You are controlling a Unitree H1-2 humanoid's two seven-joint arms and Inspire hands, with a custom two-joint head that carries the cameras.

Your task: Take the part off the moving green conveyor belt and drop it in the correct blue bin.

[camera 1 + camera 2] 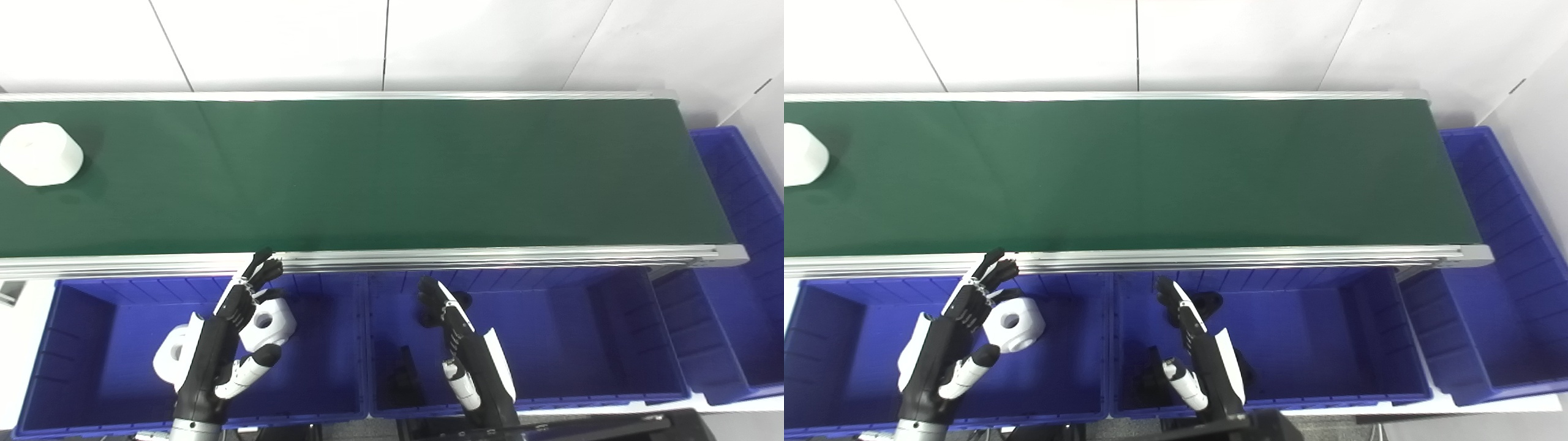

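Hands spread wide, empty, poised over blue bins along belt's near edge, presumably awaiting white part riding in at far-left end.

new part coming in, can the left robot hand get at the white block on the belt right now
Probably not yet. The left robot hand hangs open over the left bin, near the belt rail, while the white block sits far off at the belt's left end. Nothing blocks the way.

I count three blue bins, one belt, three white parts (two binned).
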